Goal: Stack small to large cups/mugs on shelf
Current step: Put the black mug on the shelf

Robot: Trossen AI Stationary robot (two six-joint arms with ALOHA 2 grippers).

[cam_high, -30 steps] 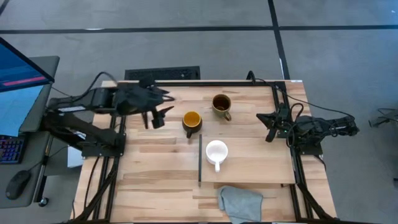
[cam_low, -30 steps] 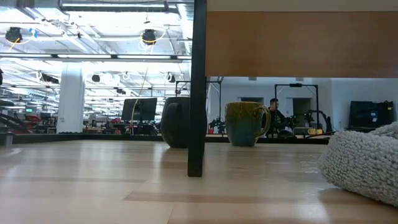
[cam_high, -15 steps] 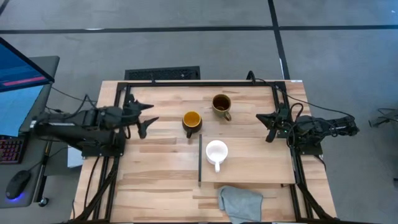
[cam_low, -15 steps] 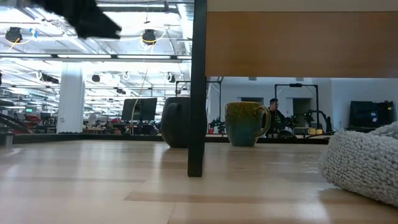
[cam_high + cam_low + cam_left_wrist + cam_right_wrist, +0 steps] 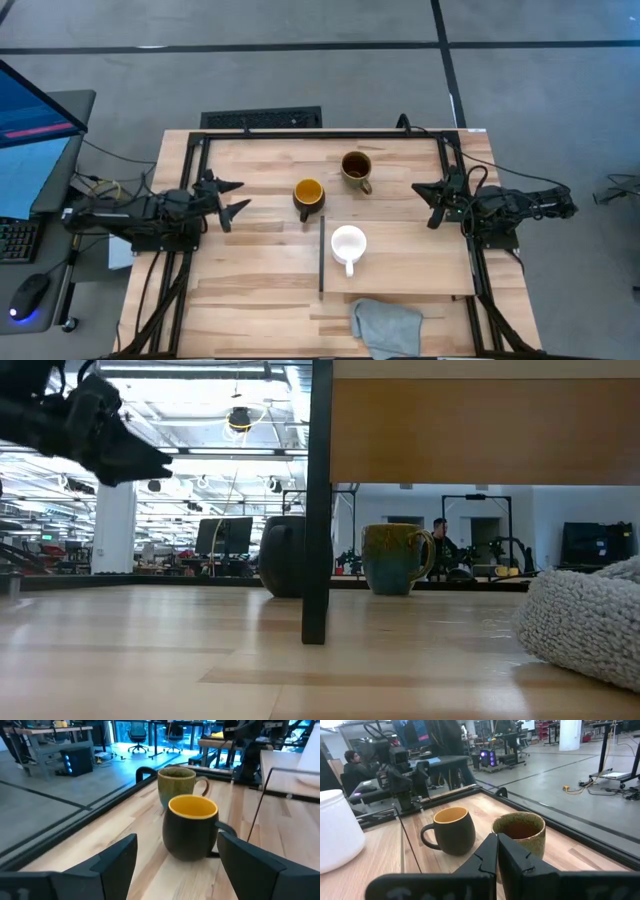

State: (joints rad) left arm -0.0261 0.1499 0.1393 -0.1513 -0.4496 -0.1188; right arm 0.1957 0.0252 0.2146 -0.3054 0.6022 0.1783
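Left gripper (image 5: 231, 197) released, facing black mug (image 5: 308, 196) beside shelf (image 5: 400, 258) | right gripper (image 5: 430, 203) clenched, empty | white mug (image 5: 348, 245) on shelf | I judge mugs rigid, glazed, breakable: grasp wall or rim.

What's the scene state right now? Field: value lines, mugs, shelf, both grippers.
white mug: on the shelf, handle toward the cloth
black mug: on the table, just off the shelf's strip edge
olive mug: on the table, beyond the shelf
stacking: none yet, all three mugs apart
left gripper: open, empty, raised over the table's left, facing the black mug
right gripper: shut, empty, at the right edge
cloth: by the shelf's near edge
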